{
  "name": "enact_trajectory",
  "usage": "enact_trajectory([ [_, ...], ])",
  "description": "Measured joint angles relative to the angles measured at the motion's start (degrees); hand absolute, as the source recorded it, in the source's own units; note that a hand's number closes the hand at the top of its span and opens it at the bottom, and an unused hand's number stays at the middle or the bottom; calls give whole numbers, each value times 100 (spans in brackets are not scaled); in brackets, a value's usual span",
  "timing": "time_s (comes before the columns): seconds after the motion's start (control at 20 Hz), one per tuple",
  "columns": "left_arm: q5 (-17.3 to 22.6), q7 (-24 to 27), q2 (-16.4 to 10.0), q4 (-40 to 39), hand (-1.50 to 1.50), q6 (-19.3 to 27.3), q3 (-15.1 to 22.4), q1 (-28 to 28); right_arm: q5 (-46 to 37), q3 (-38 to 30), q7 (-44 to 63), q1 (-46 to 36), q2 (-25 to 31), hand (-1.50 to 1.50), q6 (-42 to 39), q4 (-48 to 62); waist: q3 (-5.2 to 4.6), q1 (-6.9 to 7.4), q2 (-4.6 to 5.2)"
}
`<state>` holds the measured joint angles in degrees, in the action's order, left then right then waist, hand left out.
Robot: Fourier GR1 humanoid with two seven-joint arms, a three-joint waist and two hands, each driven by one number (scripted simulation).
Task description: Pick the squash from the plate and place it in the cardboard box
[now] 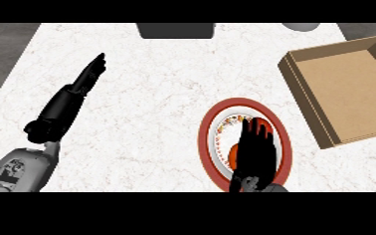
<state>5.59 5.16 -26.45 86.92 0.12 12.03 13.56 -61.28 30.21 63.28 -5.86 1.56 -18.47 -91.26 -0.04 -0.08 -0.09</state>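
A red-rimmed plate (220,113) with a patterned white centre lies on the counter at the lower right. My right hand (254,152) hovers over it with fingers stretched out, hiding most of the orange squash (233,154), of which only a sliver shows at the hand's left edge. The open cardboard box (345,87) stands at the right edge, up and right of the plate. My left hand (91,73) rests open at the left of the counter, fingers pointing away from me, far from the plate.
A dark grey object (176,30) sits at the counter's far edge in the middle, and a grey round item (301,26) shows at the far right. White marble counter (161,104) spreads between the two hands.
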Motion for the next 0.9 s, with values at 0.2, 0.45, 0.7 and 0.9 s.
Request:
enact_trajectory([
  [0.2,-133,77,70,-9,0,-118,-92,-92,-133,13,-169,96,-42,150,-12,35,-19,5,-22],
  [0.45,-241,-75,162,139,0,-279,-273,-140,-534,73,-550,-38,9,150,33,150,-37,21,-54],
  [0.7,-386,-48,312,17,0,-385,-382,-46,-867,237,-1070,-36,243,150,220,165,-28,14,-52],
  [0.9,-376,-20,343,19,0,-438,-336,-8,-500,1078,-2724,-36,834,150,66,-194,-1,177,-30],
])
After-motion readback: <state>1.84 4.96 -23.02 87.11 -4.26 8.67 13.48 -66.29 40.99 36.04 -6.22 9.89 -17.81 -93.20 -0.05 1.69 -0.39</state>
